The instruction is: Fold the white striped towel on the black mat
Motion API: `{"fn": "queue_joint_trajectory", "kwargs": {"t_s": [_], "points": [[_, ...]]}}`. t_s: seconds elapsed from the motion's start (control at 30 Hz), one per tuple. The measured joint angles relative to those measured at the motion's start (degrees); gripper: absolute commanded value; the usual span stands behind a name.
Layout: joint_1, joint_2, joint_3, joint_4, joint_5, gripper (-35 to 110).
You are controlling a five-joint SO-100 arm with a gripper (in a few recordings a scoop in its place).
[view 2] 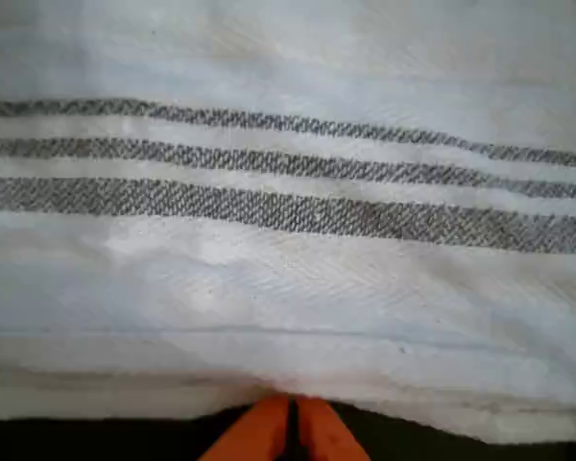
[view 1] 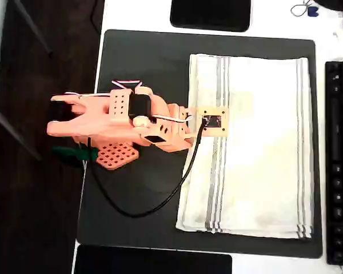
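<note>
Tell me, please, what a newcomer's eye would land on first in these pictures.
The orange arm, reaching from the left over the white striped towel, which lies spread flat on the right half of the black mat. In the wrist view, the tool sits at the towel's near edge, fingertips together.

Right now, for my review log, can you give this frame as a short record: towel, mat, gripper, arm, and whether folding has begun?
towel: white striped towel lies spread flat, grey stripe groups near its left and right edges in the overhead view
mat: black mat under the towel, larger than it
gripper: gripper at the towel's near edge in the wrist view, orange fingertips together, no cloth seen between them
arm: orange arm reaches from the left over the towel's left edge in the overhead view
fold: not yet begun, no layer turned over
other: keyboard to the right of the mat
</note>
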Motion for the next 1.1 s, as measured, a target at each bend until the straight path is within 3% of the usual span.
{"fn": "queue_joint_trajectory", "kwargs": {"t_s": [1.1], "points": [[0.44, 0.0, 0.0, 0.0, 1.41, 0]]}}
